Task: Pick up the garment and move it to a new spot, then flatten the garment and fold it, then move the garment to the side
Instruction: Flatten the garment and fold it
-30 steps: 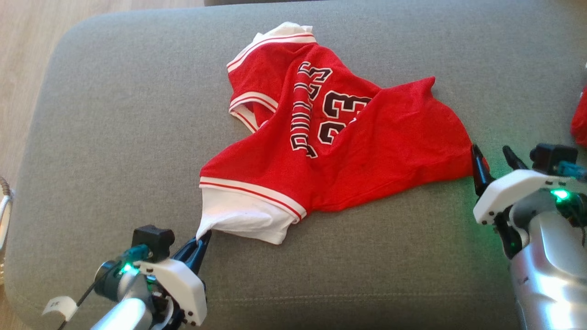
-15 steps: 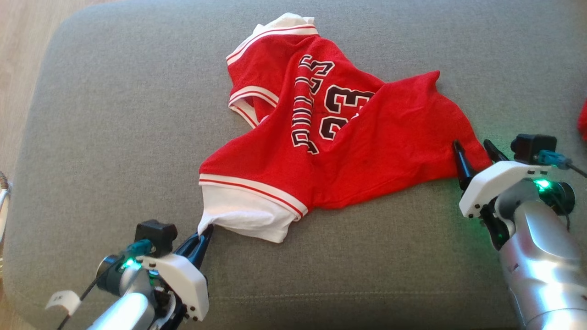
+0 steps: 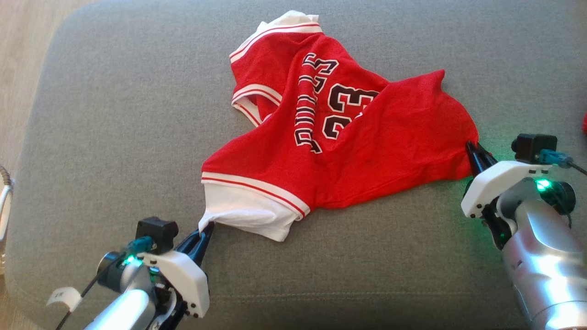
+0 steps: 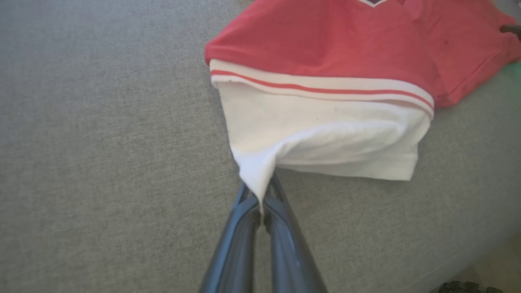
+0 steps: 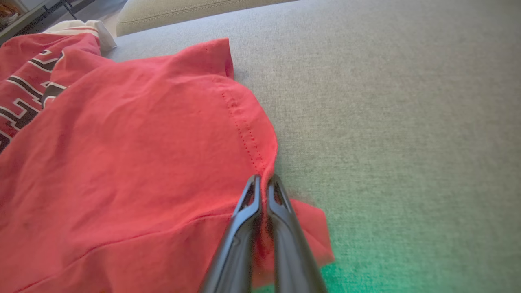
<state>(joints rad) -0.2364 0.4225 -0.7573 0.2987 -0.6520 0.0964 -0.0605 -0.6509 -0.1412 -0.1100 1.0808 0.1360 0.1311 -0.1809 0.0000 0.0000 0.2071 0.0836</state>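
Note:
A red jersey garment [image 3: 367, 151] with white trim and the number 23 lies crumpled on the grey cushion [image 3: 114, 114]. My left gripper [image 3: 205, 229] is shut on the corner of its white sleeve [image 4: 317, 134], at the garment's near left; the pinch shows in the left wrist view, gripper [image 4: 260, 195]. At the garment's right edge, my right gripper [image 3: 474, 151] is shut on the red hem [image 5: 248, 134], the fingers closed around the fabric in the right wrist view, gripper [image 5: 264, 181].
The cushion's left edge meets a wooden floor [image 3: 18, 55]. Another red item [image 3: 584, 123] peeks in at the far right edge. Bare grey cushion lies in front of the garment and to its left.
My right gripper, open beside the red hem before, has moved in and shut on it. The left gripper kept its hold on the white sleeve corner. The camera shifted slightly.

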